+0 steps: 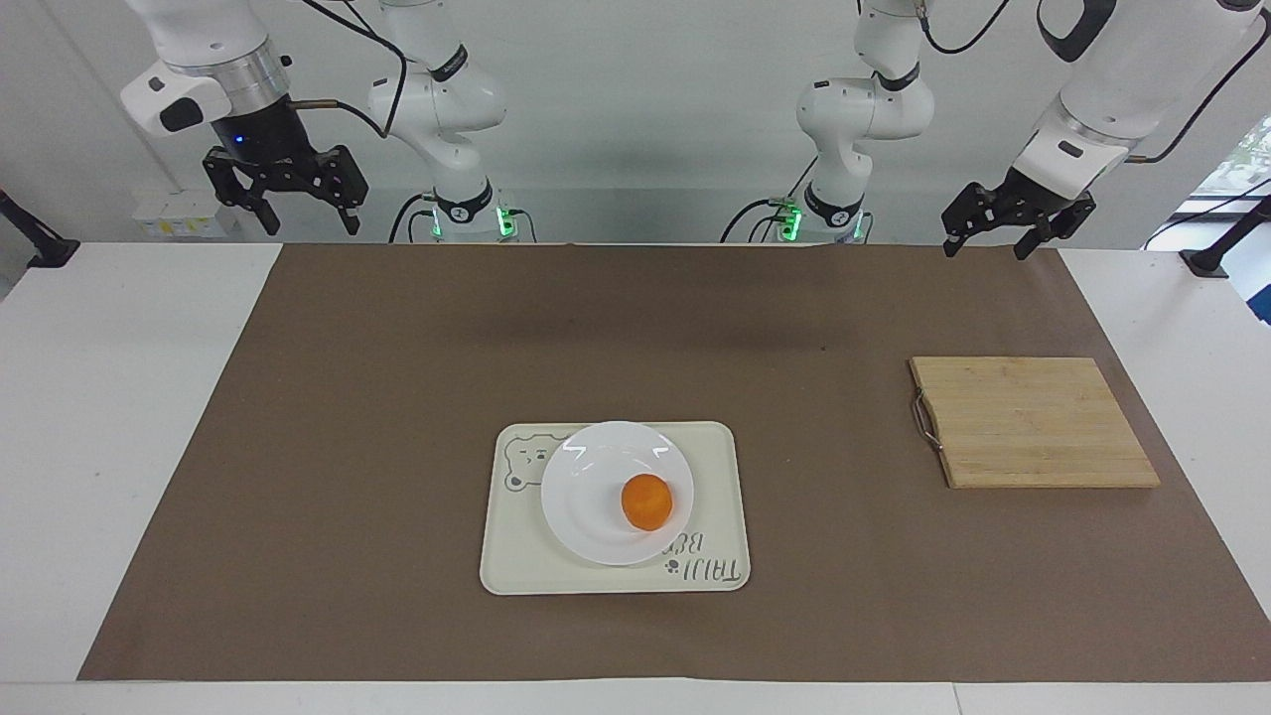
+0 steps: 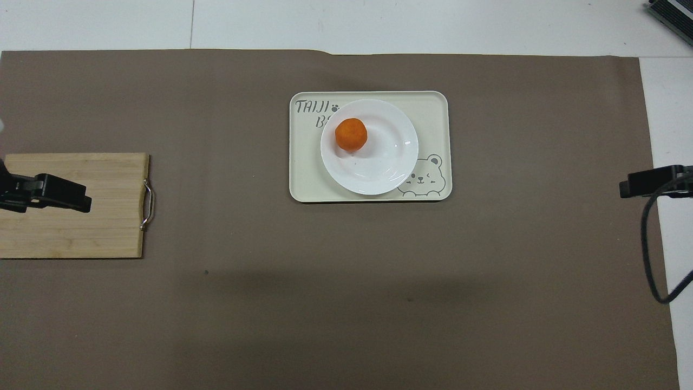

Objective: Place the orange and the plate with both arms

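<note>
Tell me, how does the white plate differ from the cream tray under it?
The plate is round; the tray is rectangular with rounded corners. The plate is plain glossy white; the tray is cream with a bear drawing and lettering. The plate is smaller and rests on the tray, carrying the orange. Both are shallow and lie flat.

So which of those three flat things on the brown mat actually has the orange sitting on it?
The round glossy white plate: the small orange rests on it. The cream rectangular bear tray only carries the plate; the bamboo cutting board is bare.
</note>
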